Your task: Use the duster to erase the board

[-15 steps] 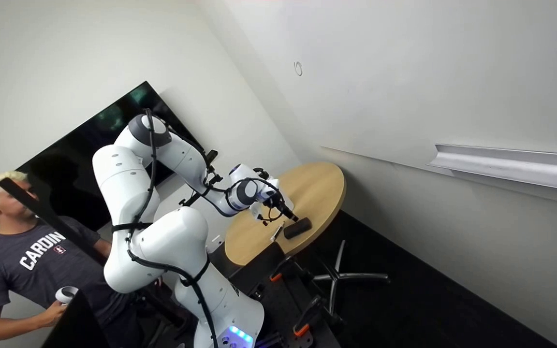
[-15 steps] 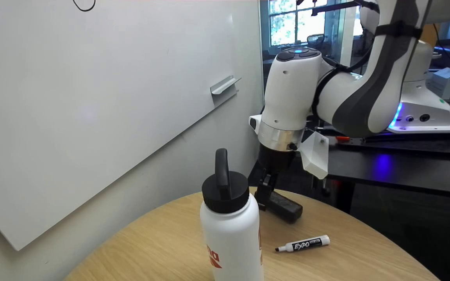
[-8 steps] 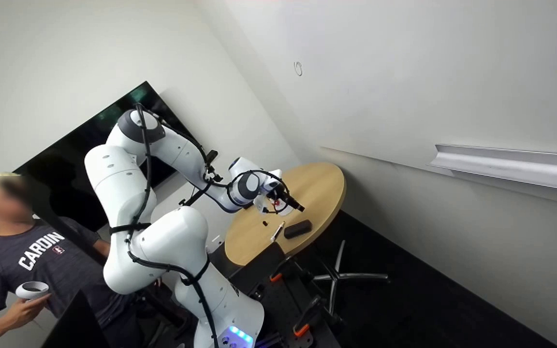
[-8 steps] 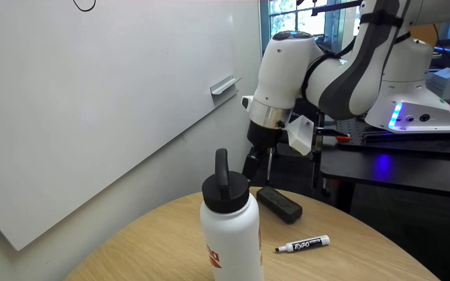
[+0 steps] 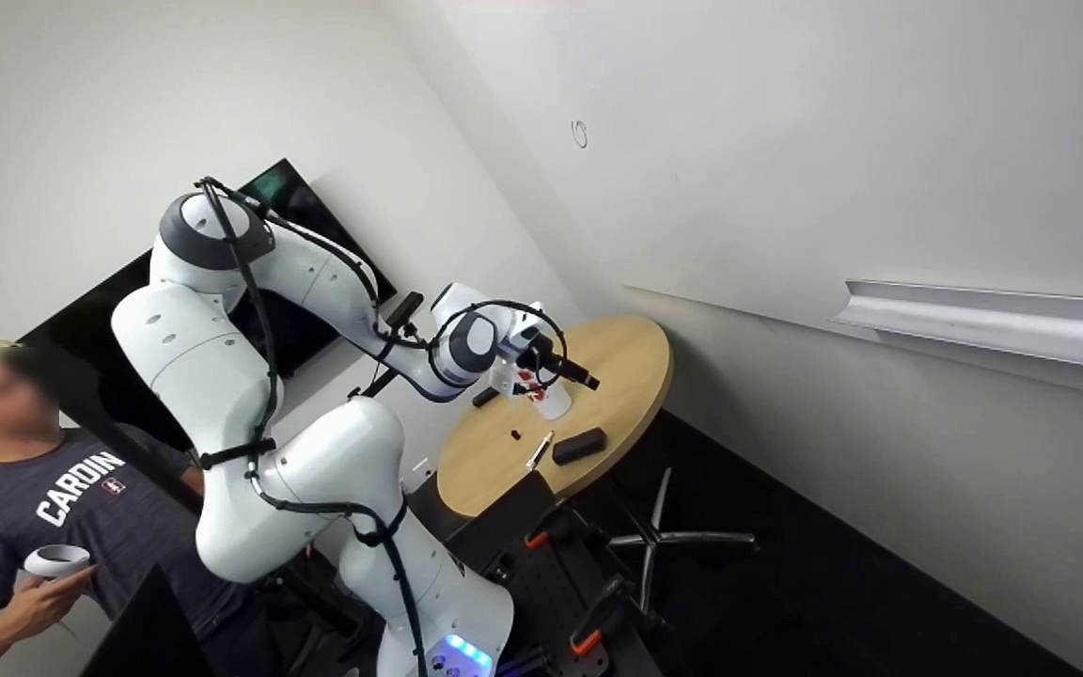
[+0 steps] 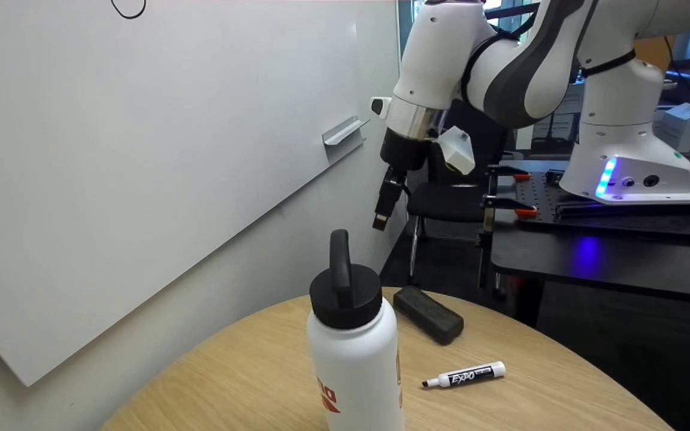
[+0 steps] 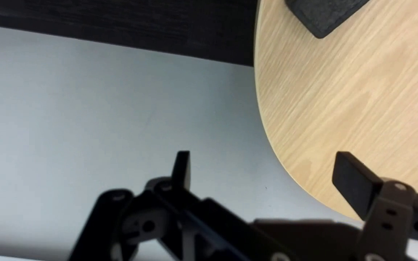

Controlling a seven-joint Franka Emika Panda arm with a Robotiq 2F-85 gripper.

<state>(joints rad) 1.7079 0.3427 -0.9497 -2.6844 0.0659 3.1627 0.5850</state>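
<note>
The duster lies flat on the wooden table, near its curved edge: a dark block with rounded corners and a dull, slightly rough face. Near it is a white marker, slim and smooth, with a black label and a bare dark tip. The bottle stands upright, white and cylindrical, under a black lid with a looped handle. The table's top is round, its grain fine and streaked. Above the table, apart from the duster, hangs the gripper, its black, square-ended fingers spread wide. The board is smooth, white and faintly glossy, with an angled metal tray at its lower edge and a thin dark loop drawn on it.

In the wrist view one corner of the duster shows, the rest cut off at the top. In an exterior view the loop is cropped, and so is the bottle's base; the red print runs round out of sight. A small dark item near the marker is too small to make out. The arm hides part of the black screen.
</note>
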